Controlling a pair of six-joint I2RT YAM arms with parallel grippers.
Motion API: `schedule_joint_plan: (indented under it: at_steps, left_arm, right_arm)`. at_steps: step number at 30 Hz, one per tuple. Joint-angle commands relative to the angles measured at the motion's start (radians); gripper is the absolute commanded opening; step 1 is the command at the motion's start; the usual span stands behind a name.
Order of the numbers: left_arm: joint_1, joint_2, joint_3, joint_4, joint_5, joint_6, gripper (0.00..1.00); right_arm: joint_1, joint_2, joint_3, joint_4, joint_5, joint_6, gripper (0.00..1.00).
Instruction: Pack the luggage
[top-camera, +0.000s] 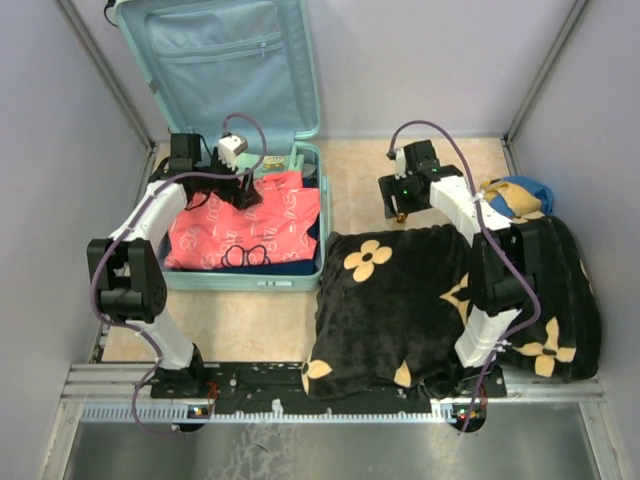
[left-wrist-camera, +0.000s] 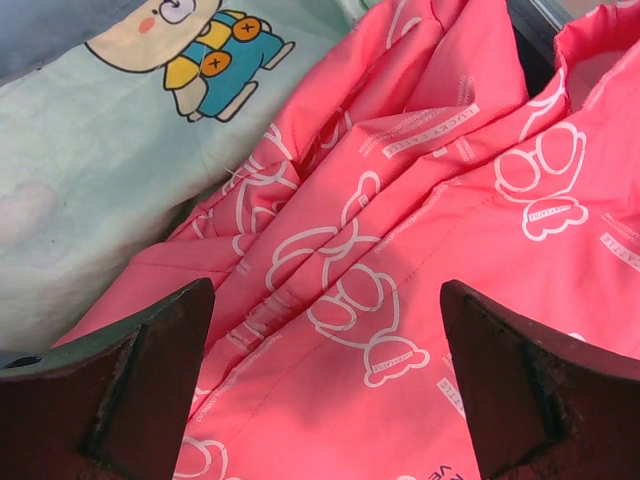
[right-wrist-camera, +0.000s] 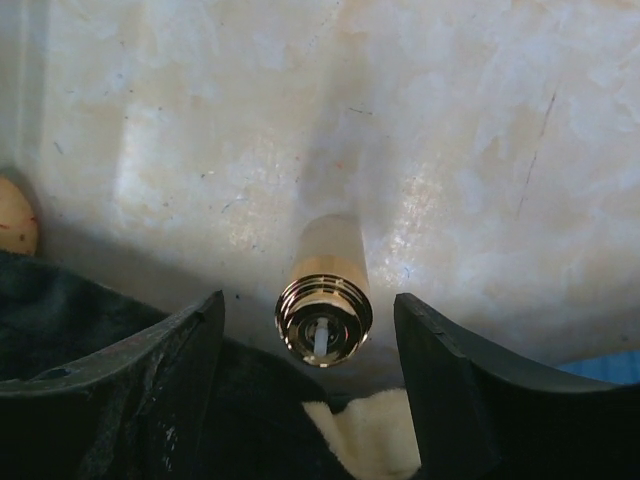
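Note:
The luggage (top-camera: 215, 60) lies open at the back left, its lid upright against the wall. A pink printed garment (top-camera: 240, 225) fills its lower half. My left gripper (top-camera: 238, 188) hovers just over that garment (left-wrist-camera: 400, 200), jaws wide open with nothing between them (left-wrist-camera: 325, 340). My right gripper (top-camera: 400, 208) points down at the table behind the black blanket. A small bottle with a shiny gold top (right-wrist-camera: 323, 300) stands between its open fingers (right-wrist-camera: 470, 390), with a gap on each side.
A black blanket with tan flowers (top-camera: 400, 300) covers the middle and right of the table. A blue and yellow bundle (top-camera: 515, 195) lies at the far right. Pale mint fabric with a cartoon figure (left-wrist-camera: 100, 130) sits beside the pink garment. Walls close in on three sides.

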Motion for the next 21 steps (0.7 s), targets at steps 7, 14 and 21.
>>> schedule_joint_plan:
  at_steps: [7, 14, 21]
  left_arm:
    - [0.002, 0.02, 0.064, 0.012, -0.015, -0.015, 1.0]
    - [0.002, 0.001, 0.065, 0.008, -0.01, -0.013, 1.0]
    - [0.002, -0.047, 0.069, 0.047, 0.025, -0.011, 1.0]
  right_arm:
    - [0.011, 0.09, -0.001, 0.05, 0.068, 0.044, 0.48]
    - [0.01, 0.054, 0.036, 0.02, 0.052, 0.044, 0.2]
    - [-0.023, -0.048, 0.108, 0.023, -0.032, 0.031, 0.1]
